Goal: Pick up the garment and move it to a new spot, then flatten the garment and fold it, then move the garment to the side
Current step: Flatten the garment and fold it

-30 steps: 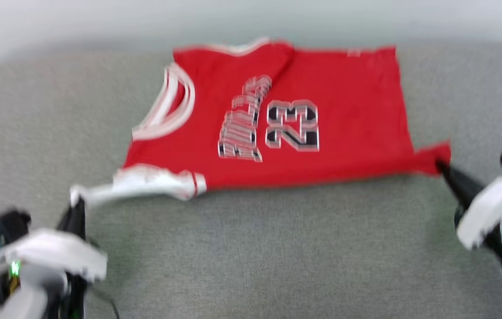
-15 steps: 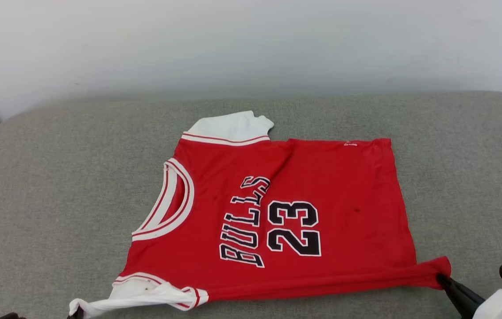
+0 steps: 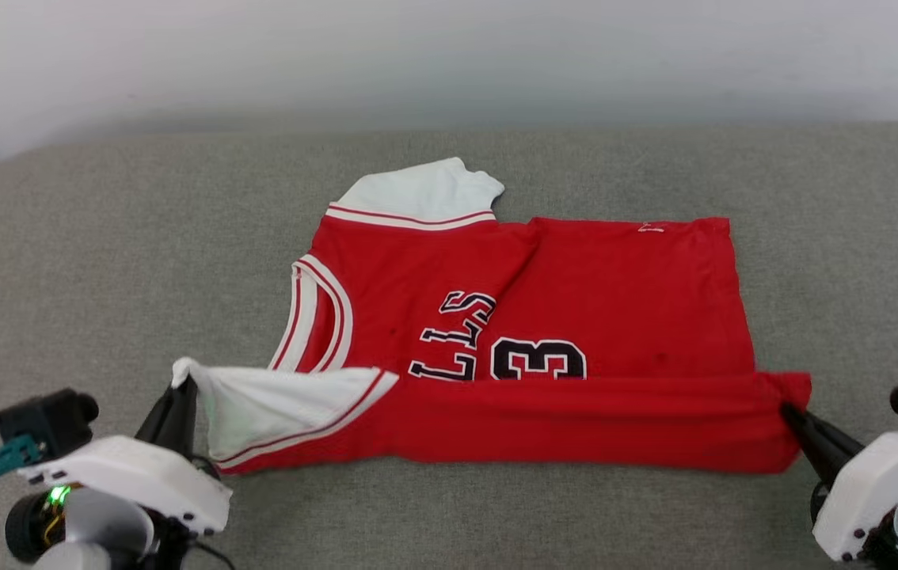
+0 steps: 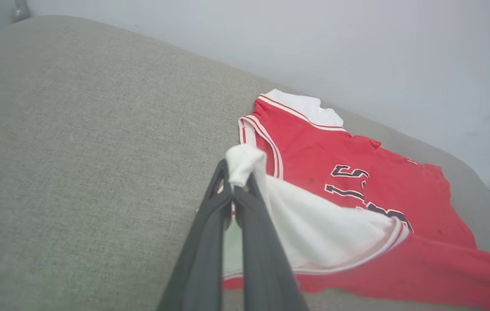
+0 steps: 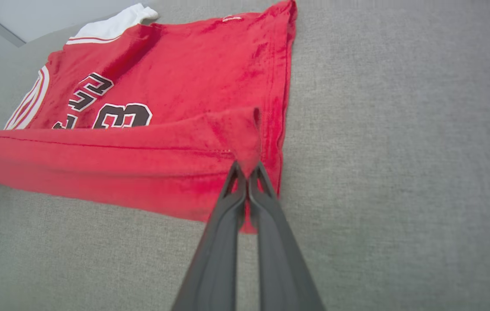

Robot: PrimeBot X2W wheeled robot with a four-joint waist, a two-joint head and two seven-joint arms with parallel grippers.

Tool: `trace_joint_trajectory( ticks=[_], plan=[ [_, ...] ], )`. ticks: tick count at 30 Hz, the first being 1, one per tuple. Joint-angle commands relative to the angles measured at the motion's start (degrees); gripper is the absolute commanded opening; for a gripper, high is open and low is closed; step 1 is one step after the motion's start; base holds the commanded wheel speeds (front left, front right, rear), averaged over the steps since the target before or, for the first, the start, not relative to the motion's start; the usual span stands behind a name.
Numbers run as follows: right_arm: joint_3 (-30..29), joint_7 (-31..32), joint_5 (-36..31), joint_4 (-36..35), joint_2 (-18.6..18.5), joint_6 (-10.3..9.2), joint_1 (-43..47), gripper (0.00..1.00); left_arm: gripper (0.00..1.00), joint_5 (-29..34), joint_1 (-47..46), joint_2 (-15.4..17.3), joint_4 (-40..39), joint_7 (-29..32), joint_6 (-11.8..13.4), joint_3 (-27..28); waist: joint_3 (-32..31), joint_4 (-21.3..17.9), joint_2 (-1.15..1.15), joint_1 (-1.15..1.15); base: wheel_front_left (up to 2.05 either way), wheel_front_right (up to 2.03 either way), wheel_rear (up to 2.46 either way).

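Note:
The garment (image 3: 615,285), a red jersey with white sleeve panels and black numerals, lies spread on the grey cushioned surface (image 3: 100,261). Its near edge is lifted and rolled back over the lettering. My left gripper (image 3: 184,385) is shut on the near white sleeve (image 4: 245,160), at the jersey's lower left corner. My right gripper (image 3: 788,410) is shut on the near red hem corner (image 5: 245,138) at the lower right. The far white sleeve (image 3: 425,190) lies flat at the back. The lifted fold hides the lower half of the numerals.
The grey surface (image 5: 400,129) reaches well beyond the jersey on the left, right and near sides. A pale wall (image 3: 449,55) runs behind its rounded far edge.
The head camera has shifted between frames. Both grippers have raised the near edge and carried it away from me, so it now folds over the lower lettering and numerals.

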Motion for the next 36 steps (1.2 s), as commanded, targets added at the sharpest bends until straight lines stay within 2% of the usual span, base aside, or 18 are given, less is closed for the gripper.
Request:
trace_joint_trajectory(
  ticks=[1,7,14,16,17,18,19,20,21,27,32,36],
  plan=[
    [1.2,0.7,-0.7,0.8,-0.8,-0.08,-3.6,0.0,0.0,1.0,-4.9,-0.6,3.1,-0.2,-1.9,-1.1,3.8,-0.2,0.0,0.0,0.0,0.0,0.0],
    [3.3,0.9,-0.6,5.0,-2.7,-0.07,-10.2,0.0,0.0,1.5,-14.0,-2.3,11.3,0.0,-6.0,-3.3,7.8,-0.2,0.0,0.0,0.0,0.0,0.0],
    [5.8,0.1,0.4,10.3,-2.8,-0.07,-13.9,0.0,0.0,0.2,-18.3,-4.0,18.8,2.0,-9.5,-5.6,10.2,-0.4,0.0,0.0,0.0,0.0,0.0],
    [7.3,-1.2,-0.1,13.3,-3.4,-0.07,-15.0,0.0,0.0,-0.5,-19.6,-4.9,22.0,3.2,-11.2,-6.9,10.6,-0.4,0.0,0.0,0.0,0.0,0.0],
    [7.7,-2.0,0.1,14.3,-3.1,-0.07,-15.5,0.01,0.25,-0.7,-20.0,-5.0,22.9,3.6,-11.9,-7.2,10.6,-0.5,0.0,0.0,0.0,0.0,0.0],
    [8.0,-2.7,0.7,15.1,-2.8,-0.07,-15.8,0.09,0.41,-0.9,-20.4,-5.2,23.6,3.7,-12.4,-7.3,10.6,-0.5,0.0,0.0,0.0,0.0,0.0],
    [8.3,-3.5,0.9,15.9,-2.5,-0.07,-16.1,0.33,0.88,-1.2,-20.6,-5.4,24.3,4.0,-12.9,-7.6,10.5,-0.6,0.0,0.0,0.0,0.0,0.0],
    [8.3,-3.5,0.9,15.9,-2.5,-0.07,-16.1,0.33,0.88,-1.2,-20.6,-5.4,24.3,4.0,-12.9,-7.6,10.5,-0.6,0.0,0.0,0.0,0.0,0.0],
    [9.2,-5.0,1.0,17.1,-2.6,-0.07,-16.6,1.0,1.0,-1.4,-20.8,-5.7,25.6,3.8,-13.5,-7.7,9.8,-0.8,0.0,0.0,0.0,0.0,0.0],
    [10.0,-10.8,1.5,17.2,-2.1,-0.06,-16.8,1.0,1.0,-2.0,-19.7,-5.0,27.0,2.5,-13.9,-6.5,7.1,-1.4,0.0,0.0,0.0,0.0,0.0],
    [9.4,-18.1,-1.9,14.4,-1.6,-0.07,-14.8,1.0,1.0,-2.4,-18.0,-2.5,25.2,3.0,-13.2,-5.3,3.3,-1.9,0.0,0.0,0.0,0.0,0.0],
    [8.3,-24.0,-6.0,11.1,-0.1,-0.07,-12.8,1.0,1.0,-3.5,-16.0,0.3,22.1,6.3,-12.4,-4.8,-0.3,-2.7,0.0,0.0,0.0,0.0,0.0]
  ],
)
